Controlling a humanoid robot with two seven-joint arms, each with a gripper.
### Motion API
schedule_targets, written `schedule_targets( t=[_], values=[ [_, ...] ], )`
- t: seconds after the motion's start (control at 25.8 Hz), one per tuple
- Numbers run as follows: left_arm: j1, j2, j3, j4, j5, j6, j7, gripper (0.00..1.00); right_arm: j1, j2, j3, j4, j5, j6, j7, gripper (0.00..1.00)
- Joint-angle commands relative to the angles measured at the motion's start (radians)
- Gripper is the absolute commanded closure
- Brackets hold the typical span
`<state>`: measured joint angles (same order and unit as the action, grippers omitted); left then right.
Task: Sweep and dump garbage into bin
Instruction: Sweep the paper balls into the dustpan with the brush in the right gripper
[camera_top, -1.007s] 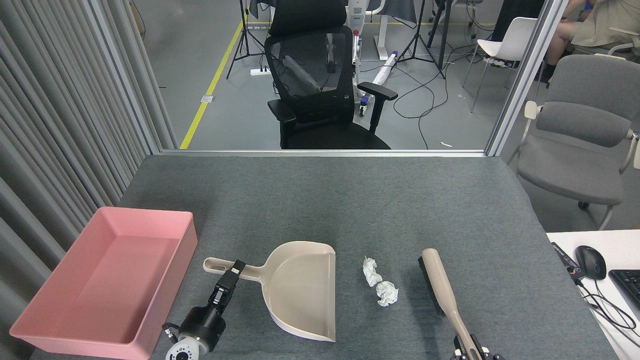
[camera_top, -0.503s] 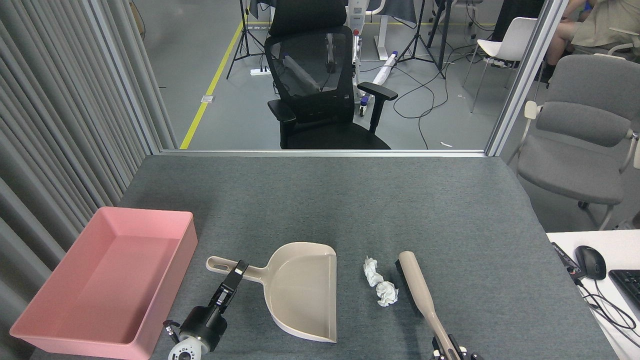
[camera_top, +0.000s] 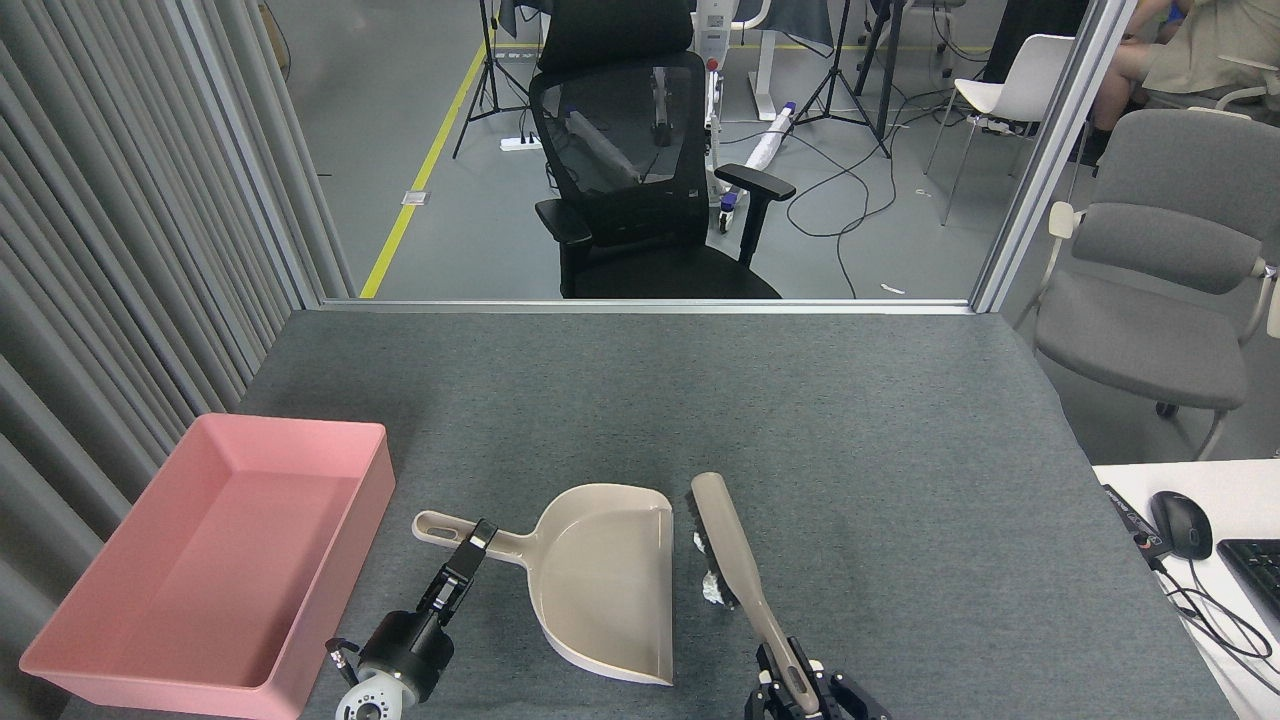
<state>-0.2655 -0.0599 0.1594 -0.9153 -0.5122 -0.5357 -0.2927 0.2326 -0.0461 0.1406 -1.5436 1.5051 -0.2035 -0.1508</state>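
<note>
A beige dustpan lies on the grey table with its open mouth facing right. My left gripper is shut on the dustpan's handle. A beige brush stands just right of the pan's mouth, and my right gripper is shut on its handle. The garbage shows only as bits of white tissue peeking from under the brush head, just short of the pan's edge. The pink bin sits empty at the table's left front.
A black office chair stands beyond the table's far edge and a grey chair to the right. A white desk with a mouse and keyboard adjoins the table's right front corner.
My right gripper swept the brush leftward, pushing both tissue wads from the open table close to the dustpan's mouth. The left gripper and the dustpan stayed nearly still.
</note>
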Motion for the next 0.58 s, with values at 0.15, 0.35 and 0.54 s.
schedule_targets(
  t=[0.15, 0.35, 0.54],
  values=[
    [0.009, -0.001, 0.000, -0.008, -0.002, 0.000, 0.004, 0.78, 0.007, 0.028, 0.094, -0.058, -0.009, 0.036, -0.033, 1.00],
    [0.017, 0.000, 0.000, -0.014, -0.002, 0.000, 0.003, 0.78, 0.050, 0.002, -0.072, -0.116, -0.039, 0.012, -0.032, 1.00],
    [0.017, 0.000, 0.000, -0.014, -0.002, 0.000, 0.003, 0.78, 0.068, -0.012, -0.153, -0.067, -0.049, -0.008, -0.027, 1.00]
  ],
)
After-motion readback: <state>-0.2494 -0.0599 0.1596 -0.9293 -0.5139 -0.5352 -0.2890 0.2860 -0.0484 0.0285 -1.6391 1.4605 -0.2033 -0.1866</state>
